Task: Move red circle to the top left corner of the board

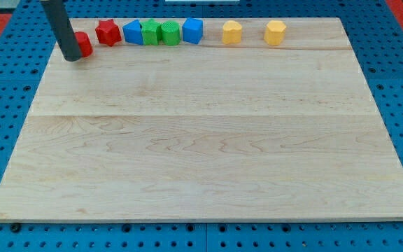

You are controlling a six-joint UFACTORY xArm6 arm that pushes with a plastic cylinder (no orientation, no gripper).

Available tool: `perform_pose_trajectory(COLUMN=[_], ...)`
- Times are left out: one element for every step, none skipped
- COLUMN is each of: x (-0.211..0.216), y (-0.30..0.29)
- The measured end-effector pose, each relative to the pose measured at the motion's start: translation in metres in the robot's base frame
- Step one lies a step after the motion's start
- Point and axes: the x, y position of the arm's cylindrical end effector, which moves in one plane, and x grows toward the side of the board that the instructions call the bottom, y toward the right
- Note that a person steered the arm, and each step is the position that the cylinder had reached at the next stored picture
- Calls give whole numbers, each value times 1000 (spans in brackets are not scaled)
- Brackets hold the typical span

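The red circle (84, 44) lies near the board's top left corner, partly hidden behind my rod. My tip (71, 57) rests on the board touching the circle's left side. To the circle's right along the top edge stands a row: a red star (108, 32), a blue block (132, 32), two green blocks (150, 32) (168, 32), a blue cube (192, 30), and two yellow blocks (231, 32) (275, 32).
The wooden board (201, 140) lies on a blue pegboard table (5, 84). All blocks sit in a line along the board's top edge. A red patch of surface shows at the view's top left and top right corners.
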Motion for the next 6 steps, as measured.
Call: perform_pose_trajectory(x=[-15,-28,-31,-31,-15,5], y=[-6,-6,-11,-23,2,32])
